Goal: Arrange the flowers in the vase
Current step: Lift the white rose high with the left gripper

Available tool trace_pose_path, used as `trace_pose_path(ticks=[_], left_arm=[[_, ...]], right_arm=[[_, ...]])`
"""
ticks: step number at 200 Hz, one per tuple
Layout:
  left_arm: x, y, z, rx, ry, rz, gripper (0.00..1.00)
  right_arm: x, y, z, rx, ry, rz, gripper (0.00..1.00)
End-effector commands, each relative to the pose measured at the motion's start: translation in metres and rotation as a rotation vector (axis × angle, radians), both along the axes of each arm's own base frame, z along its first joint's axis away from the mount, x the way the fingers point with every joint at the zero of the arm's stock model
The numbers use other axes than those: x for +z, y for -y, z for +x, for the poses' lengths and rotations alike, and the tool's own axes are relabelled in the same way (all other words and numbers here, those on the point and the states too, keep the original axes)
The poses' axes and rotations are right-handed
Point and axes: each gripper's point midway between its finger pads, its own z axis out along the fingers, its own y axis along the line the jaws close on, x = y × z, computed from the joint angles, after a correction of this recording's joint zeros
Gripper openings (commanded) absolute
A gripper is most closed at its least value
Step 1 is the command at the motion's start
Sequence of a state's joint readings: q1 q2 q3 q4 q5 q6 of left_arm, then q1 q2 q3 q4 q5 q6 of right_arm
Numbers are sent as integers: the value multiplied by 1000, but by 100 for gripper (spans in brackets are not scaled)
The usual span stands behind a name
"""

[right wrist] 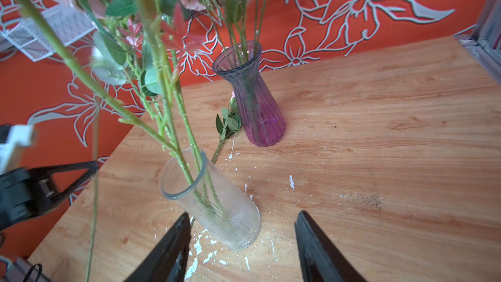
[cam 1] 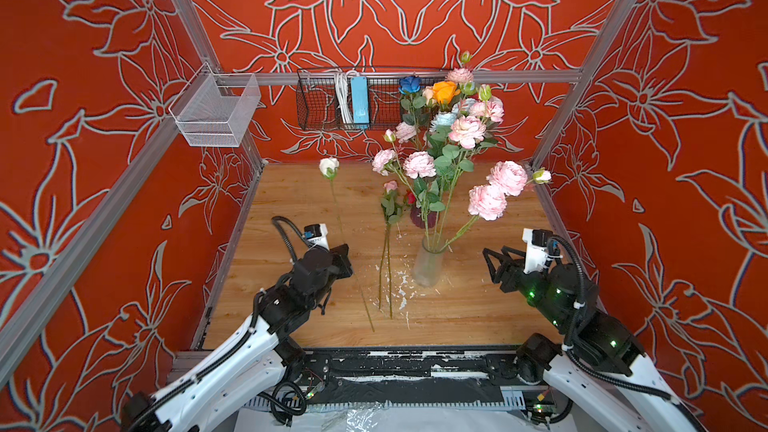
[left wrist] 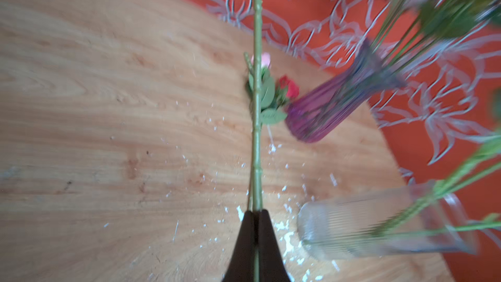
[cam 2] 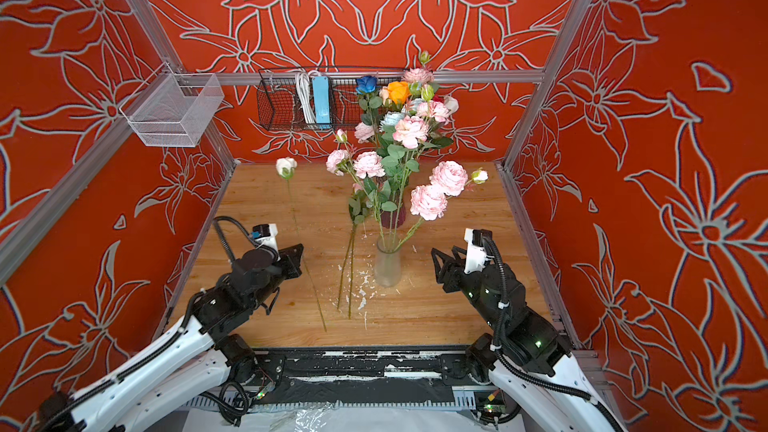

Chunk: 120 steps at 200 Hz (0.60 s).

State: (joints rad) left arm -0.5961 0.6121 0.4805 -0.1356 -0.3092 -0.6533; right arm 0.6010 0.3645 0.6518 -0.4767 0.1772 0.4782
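Observation:
My left gripper (cam 1: 348, 263) (left wrist: 256, 212) is shut on the thin green stem (left wrist: 256, 104) of a white rose (cam 1: 329, 167) (cam 2: 286, 167), which slants away over the table. A clear ribbed vase (cam 1: 429, 263) (cam 2: 388, 263) (right wrist: 217, 207) holds several pink flowers (cam 1: 486, 201). Behind it a purple vase (cam 2: 395, 218) (right wrist: 257, 109) carries a tall bunch with pink, blue (cam 1: 409, 84) and orange (cam 1: 444, 91) blooms. A pink bud (cam 1: 390, 186) and a red rose (cam 1: 410, 198) lie on the table, stems side by side. My right gripper (cam 1: 493, 250) (right wrist: 241, 217) is open and empty, right of the clear vase.
The wooden table (cam 1: 478, 305) has white flecks (cam 1: 399, 284) near the clear vase. A black wire basket (cam 1: 316, 97) with a blue power strip hangs on the back rail. A white mesh basket (cam 1: 216, 112) hangs at the left rail. Red patterned walls enclose the table.

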Motion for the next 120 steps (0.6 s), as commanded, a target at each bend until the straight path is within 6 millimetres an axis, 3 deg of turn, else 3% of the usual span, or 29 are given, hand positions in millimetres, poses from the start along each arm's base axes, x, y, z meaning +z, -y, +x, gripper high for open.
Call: trace_pose_path(ticks=[1, 26, 86, 120], left_arm=[[45, -12, -2, 41, 212, -85, 0], [95, 0, -6, -53, 361, -44, 0], [237, 78, -20, -384, 710, 37, 0], [287, 134, -27, -531, 846, 35, 0]], right_arm=[[-4, 11, 6, -86, 12, 42, 63], [-23, 7, 12, -90, -24, 33, 63], [-57, -4, 26, -92, -109, 8, 64], [-62, 2, 26, -120, -104, 10, 64]])
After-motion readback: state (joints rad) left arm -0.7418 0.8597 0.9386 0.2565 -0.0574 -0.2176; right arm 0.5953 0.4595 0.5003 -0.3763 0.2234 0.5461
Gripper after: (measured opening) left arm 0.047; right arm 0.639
